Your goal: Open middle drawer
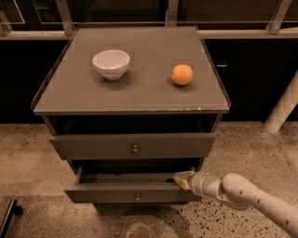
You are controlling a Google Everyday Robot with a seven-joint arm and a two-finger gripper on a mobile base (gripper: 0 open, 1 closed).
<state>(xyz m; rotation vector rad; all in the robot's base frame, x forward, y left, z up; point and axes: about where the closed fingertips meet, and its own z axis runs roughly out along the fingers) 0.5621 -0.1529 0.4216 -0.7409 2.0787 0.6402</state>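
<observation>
Place: seems a lab or office hall.
Floor: speckled stone floor (28,148).
Back: dark glass wall (116,14) in metal frames.
Furniture: a cabinet (139,93) bearing a bowl (111,63) and an orange (181,74).
Gripper (180,179): at the middle drawer (107,194), on the right of its front edge.

Open from above into the pulled-out grey-brown wooden middle drawer (116,194), but roofed closely by the upper grey-brown drawer front (93,146). Right corner of that gap taken up by the white-armed gripper (181,179). Up top, wide passage between white ceramic bowl (111,63) and round orange fruit (181,74).
</observation>
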